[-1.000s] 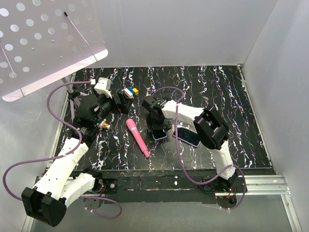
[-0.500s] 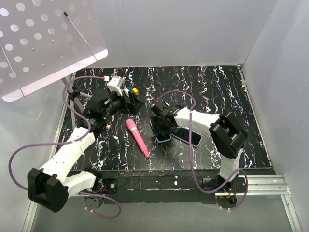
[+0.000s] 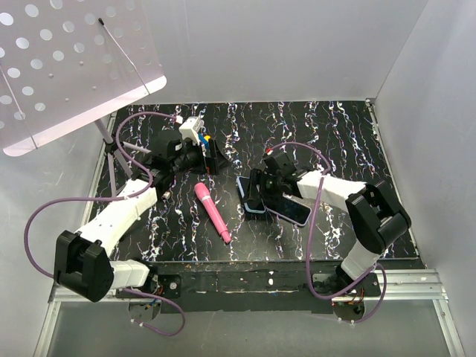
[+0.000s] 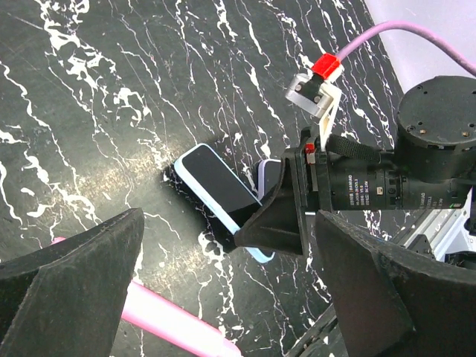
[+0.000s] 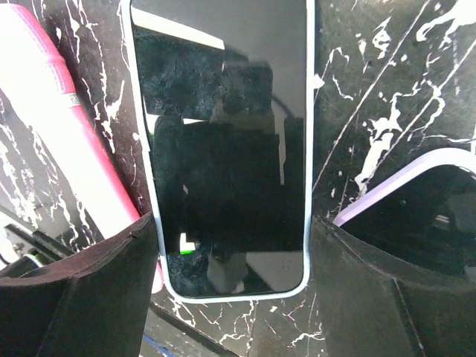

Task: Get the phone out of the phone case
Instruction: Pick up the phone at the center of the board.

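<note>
You can't see the near end of the purple case (image 5: 416, 216), cut off by the right wrist picture's edge, and the pink pen (image 4: 167, 316) runs off the left wrist picture.

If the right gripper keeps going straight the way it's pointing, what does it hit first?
Most likely the table. The phone is held between the right gripper fingers, screen up, straight ahead in the wrist view. How close the table is I can't tell.
</note>
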You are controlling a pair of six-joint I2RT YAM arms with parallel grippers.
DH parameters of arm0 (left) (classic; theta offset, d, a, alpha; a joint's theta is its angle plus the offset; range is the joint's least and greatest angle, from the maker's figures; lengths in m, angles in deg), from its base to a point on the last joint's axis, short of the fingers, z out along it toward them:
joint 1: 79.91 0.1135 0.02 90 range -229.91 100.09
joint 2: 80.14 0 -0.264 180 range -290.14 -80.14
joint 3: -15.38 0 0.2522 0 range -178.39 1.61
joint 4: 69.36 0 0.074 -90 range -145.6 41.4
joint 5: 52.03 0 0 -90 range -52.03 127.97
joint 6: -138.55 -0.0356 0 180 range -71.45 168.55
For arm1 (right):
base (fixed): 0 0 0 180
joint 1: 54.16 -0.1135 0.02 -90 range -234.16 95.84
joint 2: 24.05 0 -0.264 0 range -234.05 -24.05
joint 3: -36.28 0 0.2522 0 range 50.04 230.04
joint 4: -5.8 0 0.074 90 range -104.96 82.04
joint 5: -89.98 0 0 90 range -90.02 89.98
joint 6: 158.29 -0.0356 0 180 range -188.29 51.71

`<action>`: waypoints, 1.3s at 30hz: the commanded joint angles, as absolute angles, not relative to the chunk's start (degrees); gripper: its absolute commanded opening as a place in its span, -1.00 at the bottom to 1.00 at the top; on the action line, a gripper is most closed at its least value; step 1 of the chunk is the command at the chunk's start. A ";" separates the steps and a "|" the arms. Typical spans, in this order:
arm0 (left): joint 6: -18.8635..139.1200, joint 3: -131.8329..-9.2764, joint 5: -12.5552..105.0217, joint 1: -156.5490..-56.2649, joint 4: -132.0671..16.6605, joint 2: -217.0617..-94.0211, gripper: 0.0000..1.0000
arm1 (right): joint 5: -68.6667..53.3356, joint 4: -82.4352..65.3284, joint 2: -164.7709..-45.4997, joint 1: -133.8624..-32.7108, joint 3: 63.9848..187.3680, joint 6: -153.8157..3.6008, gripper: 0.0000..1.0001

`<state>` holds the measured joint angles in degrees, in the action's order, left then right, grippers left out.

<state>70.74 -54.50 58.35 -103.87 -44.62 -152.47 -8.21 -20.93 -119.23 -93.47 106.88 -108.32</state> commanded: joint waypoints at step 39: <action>120.89 -48.57 51.16 -116.73 -52.61 -166.09 0.01 | -24.37 6.02 -98.76 -93.79 87.84 -111.97 -0.97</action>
